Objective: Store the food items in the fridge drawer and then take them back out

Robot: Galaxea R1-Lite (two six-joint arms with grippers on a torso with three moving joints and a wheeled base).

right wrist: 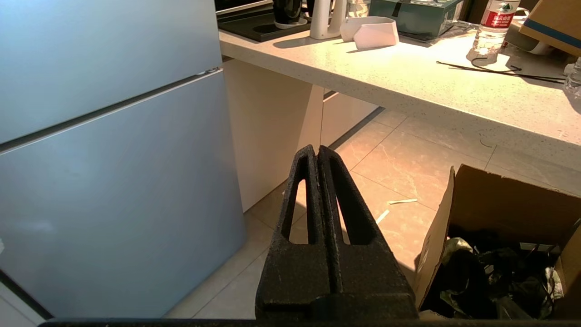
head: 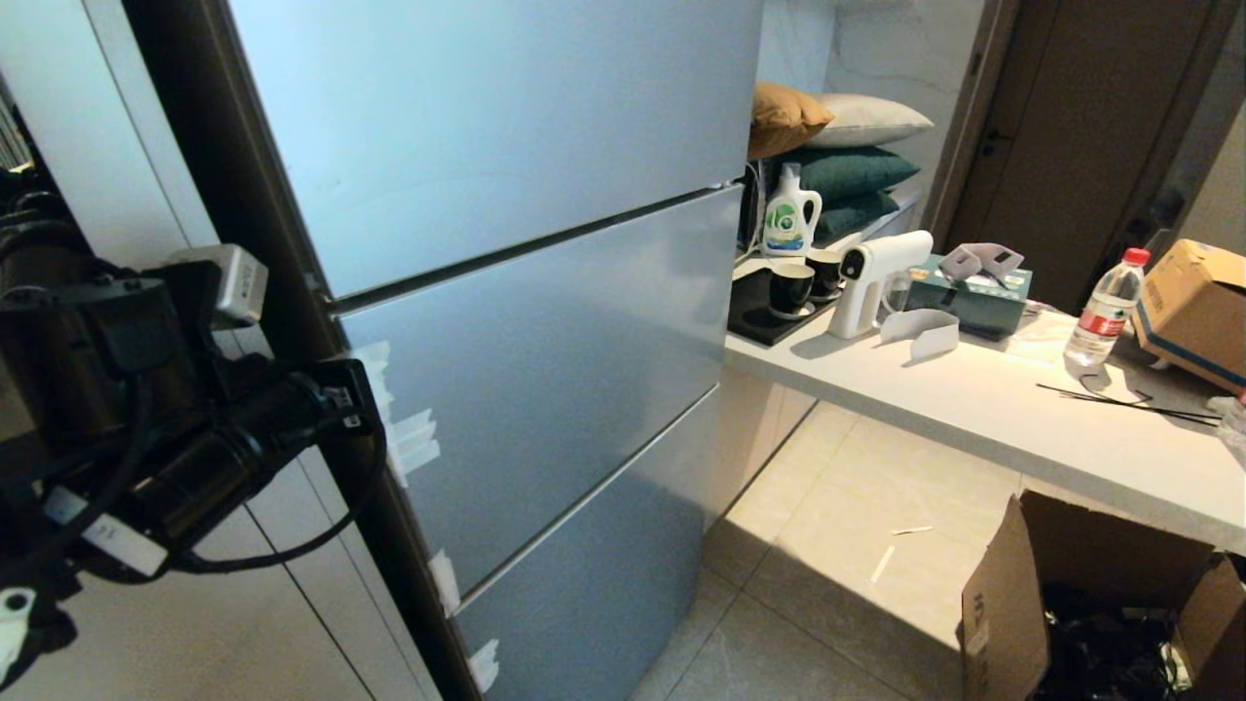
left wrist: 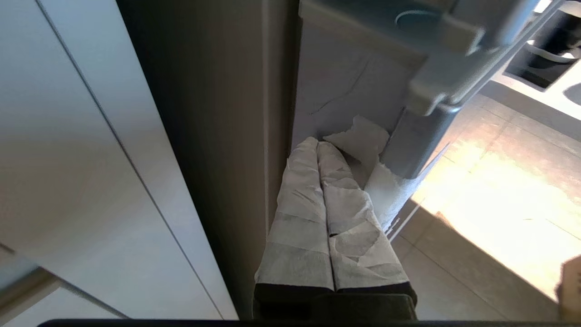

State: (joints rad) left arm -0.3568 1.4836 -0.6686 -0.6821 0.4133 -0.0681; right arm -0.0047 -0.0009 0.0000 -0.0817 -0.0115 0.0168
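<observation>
Fridge drawer (head: 545,389) fully shut, flush in the blue-grey fridge's middle band; contents hidden, food items nowhere in sight. Left hand (left wrist: 317,147), fingers (left wrist: 299,213) wrapped in white tape and pressed together, tips at the drawer's taped side edge, at 9 o'clock in the head view. Right hand (right wrist: 316,152) pressed together, empty, over floor tiles. Cardboard box (head: 1012,584) at 5 o'clock holding dark crumpled material. Water bottle (head: 1105,312) upright on the counter (head: 973,409) at 3 o'clock.

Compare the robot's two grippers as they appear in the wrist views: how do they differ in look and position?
The left gripper has fingers wrapped in white tape; the right gripper has bare black fingers. The left gripper's tips sit at the taped side edge of the fridge's middle section; the right gripper hangs in free air over the floor. Both are shut and hold nothing.
</observation>
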